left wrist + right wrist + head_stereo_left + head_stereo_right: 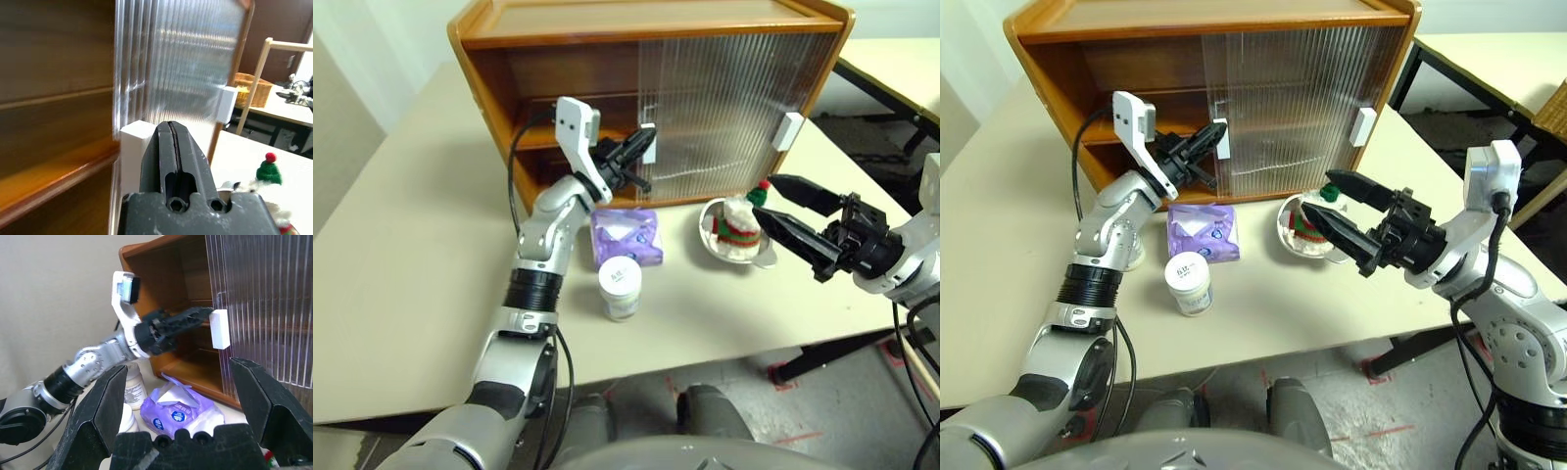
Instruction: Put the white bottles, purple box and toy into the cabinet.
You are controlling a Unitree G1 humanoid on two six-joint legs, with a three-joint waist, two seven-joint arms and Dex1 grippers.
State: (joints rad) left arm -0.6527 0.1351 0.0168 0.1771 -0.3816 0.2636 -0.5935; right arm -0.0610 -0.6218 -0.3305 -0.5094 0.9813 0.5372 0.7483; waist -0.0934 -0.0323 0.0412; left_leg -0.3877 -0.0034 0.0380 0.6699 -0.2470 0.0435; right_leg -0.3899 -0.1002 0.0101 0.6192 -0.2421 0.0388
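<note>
The cabinet stands at the table's back, its left half open and its ribbed sliding doors covering the right. My left gripper is shut, empty, with its tip against the white handle at the door's left edge. The purple box lies in front of the cabinet. One white bottle stands just in front of the box. Another bottle stands behind my left forearm. The toy sits in a metal bowl. My right gripper hangs open right of the toy, holding nothing.
The door's second white handle sits at the cabinet's right edge. An inner shelf crosses the open left half. The table's front edge runs close below the bottle, and another table stands at the far right.
</note>
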